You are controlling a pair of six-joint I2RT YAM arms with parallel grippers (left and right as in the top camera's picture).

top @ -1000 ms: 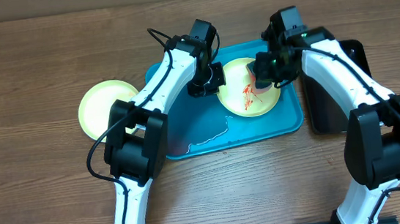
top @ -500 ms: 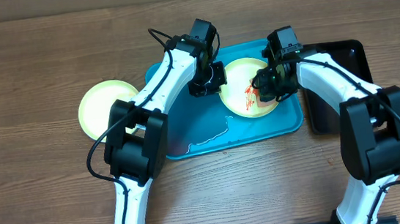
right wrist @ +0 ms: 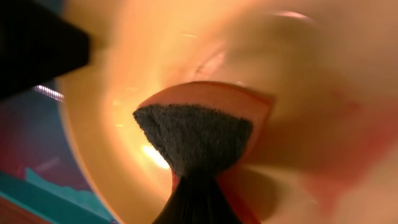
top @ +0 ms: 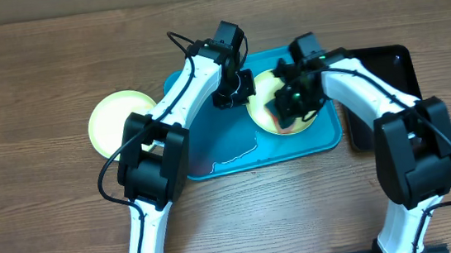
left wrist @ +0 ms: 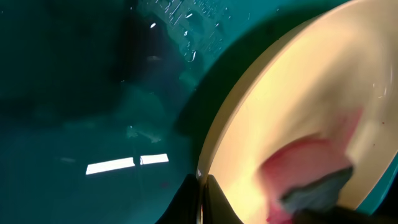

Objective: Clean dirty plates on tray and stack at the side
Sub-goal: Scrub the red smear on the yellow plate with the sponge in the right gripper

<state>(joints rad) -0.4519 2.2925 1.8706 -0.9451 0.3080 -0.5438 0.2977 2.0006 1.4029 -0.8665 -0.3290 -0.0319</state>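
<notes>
Right gripper clamped on sponge, sponge pressed into yellow-green plate on turquoise tray. Left gripper closed, pinching that plate's left rim. Second plate lies left of tray.

Overhead is evenly lit and sharp; wrist views are blurred, with glare on the tray.

Standing here, I can read nothing: no lettering, label, brand or number shows on the tray, the plate in it, or the wooden surface. Both wrist views are too close and blurred for any mark.
</notes>
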